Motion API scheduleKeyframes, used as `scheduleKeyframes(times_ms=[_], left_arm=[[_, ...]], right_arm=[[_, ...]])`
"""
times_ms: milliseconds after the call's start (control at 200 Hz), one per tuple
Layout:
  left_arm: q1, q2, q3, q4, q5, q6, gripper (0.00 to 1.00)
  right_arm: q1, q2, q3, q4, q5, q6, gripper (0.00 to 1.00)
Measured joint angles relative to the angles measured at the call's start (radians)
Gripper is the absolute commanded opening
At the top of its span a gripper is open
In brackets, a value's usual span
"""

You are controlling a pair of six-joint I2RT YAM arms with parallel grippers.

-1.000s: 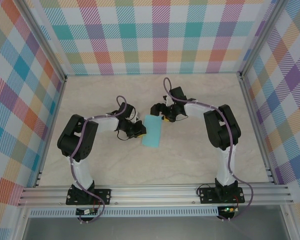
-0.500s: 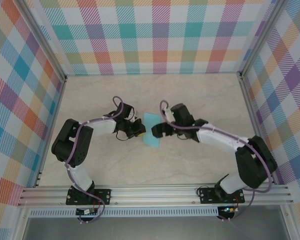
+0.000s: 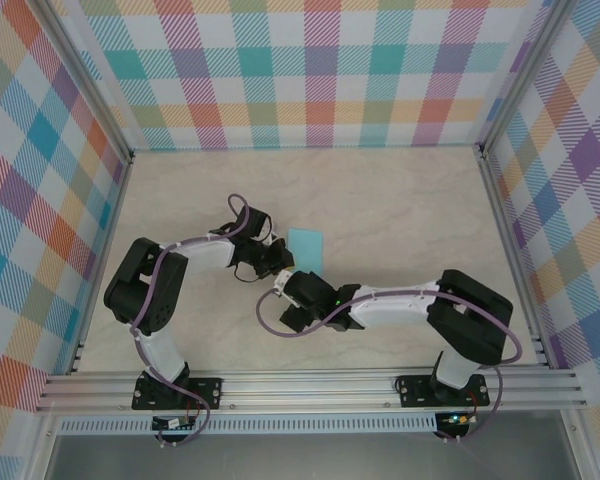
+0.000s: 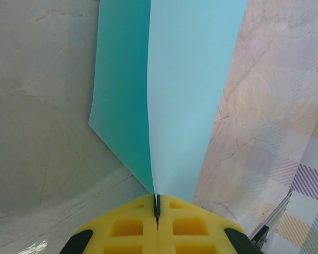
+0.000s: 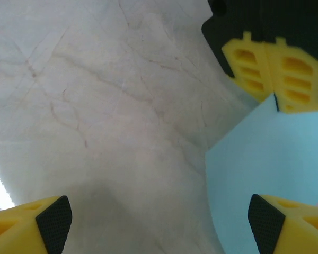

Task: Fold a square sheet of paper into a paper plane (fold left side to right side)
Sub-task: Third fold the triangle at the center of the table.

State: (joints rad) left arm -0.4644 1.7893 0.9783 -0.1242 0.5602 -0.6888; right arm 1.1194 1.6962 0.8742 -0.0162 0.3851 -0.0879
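Observation:
The square sheet of paper (image 3: pixel 306 244) is light turquoise and lies doubled over on the pale table, just right of my left gripper (image 3: pixel 273 259). In the left wrist view the yellow fingers (image 4: pixel 127 227) are pressed together on the paper's near edge (image 4: pixel 191 79), with two layers fanning out from the pinch. My right gripper (image 3: pixel 283 286) reaches in low from the right, at the paper's near end, covering part of it. Its jaws (image 5: pixel 164 227) stand wide open over bare table, with the paper's corner (image 5: pixel 265 164) by the right fingertip (image 5: pixel 286 222).
Plaid walls (image 3: pixel 320 70) close in the back and both sides. An aluminium rail (image 3: pixel 310 385) runs along the near edge by the arm bases. The right arm's forearm (image 3: pixel 400 300) lies across the table's near middle. Bare marbled table (image 3: pixel 400 200) extends behind the paper.
The right arm has swung from behind the paper round to its near side, ending low by the near end. The left gripper has closed on the paper.

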Motion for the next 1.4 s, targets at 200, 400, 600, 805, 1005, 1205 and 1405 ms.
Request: scheduleKeyframes(times_ms=[200,400,600,805,1005,1205,1405], left_arm=[[0.000,0.000,0.000,-0.001,0.000,0.000,0.01],[-0.004,0.000,0.000,-0.004,0.000,0.000,0.01],[-0.005,0.000,0.000,-0.005,-0.001,0.001,0.01],[-0.005,-0.008,0.002,-0.040,-0.006,0.022,0.13],[0.006,-0.048,0.006,-0.082,-0.011,0.055,0.43],[0.049,-0.114,0.034,-0.170,-0.010,0.107,0.61],[0.091,-0.129,0.119,-0.249,-0.002,0.171,0.48]], right_arm=[[0.001,0.037,0.054,0.011,0.063,-0.059,0.65],[0.001,0.050,0.064,0.018,0.095,-0.095,0.40],[0.001,0.050,0.064,0.018,0.109,-0.116,0.08],[-0.001,0.050,0.064,0.021,0.113,-0.115,0.00],[-0.017,0.050,0.060,0.023,0.103,-0.112,0.00],[-0.032,0.046,0.053,0.025,0.070,-0.108,0.00],[-0.051,0.046,0.047,0.019,0.047,-0.098,0.00]])
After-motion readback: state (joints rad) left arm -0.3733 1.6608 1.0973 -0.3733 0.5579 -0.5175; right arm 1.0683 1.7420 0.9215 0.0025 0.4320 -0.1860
